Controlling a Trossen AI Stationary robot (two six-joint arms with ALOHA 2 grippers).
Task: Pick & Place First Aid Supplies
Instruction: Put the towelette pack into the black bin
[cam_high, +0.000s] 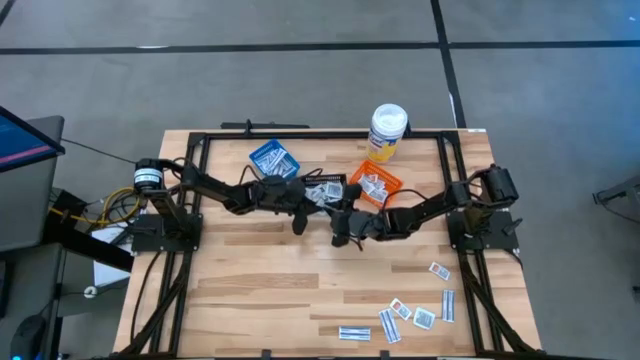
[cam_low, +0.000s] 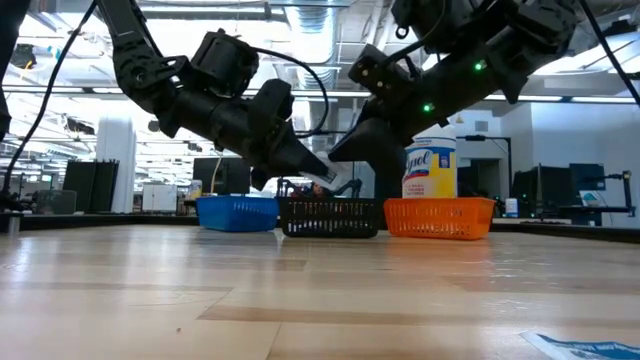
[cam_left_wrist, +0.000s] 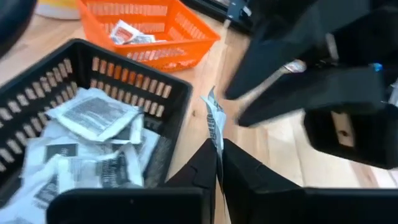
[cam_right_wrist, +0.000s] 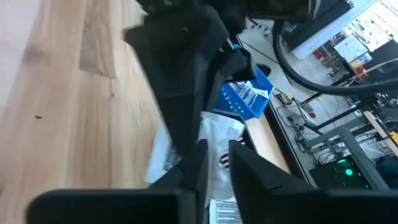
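From my station, at the far left of the high view, I see a dark monitor standing off the wooden surface. My left tool sits near the middle of the surface, just beside the black basket, and its fingers are pressed together on a white packet that stands upright between them, outside the basket wall. Behind that arm lies the blue basket with a few strips inside. The black basket holds a heap of white square packets with dark print.

In the low view the two arms meet above the black basket, and a white packet shows at the tip of the left one. My right tool is directly opposite the left tool, very near it; in its wrist view its fingers stand slightly apart with a gap between them, and I see nothing gripped there. A barcoded strip shows below those fingers.

Farther right is the orange basket, holding small packets with red marks, and behind it the tall white bottle with a yellow label. At the near right corner of the surface the loose first aid supplies are scattered flat: several narrow strips and a few small squares, well apart from both tools.
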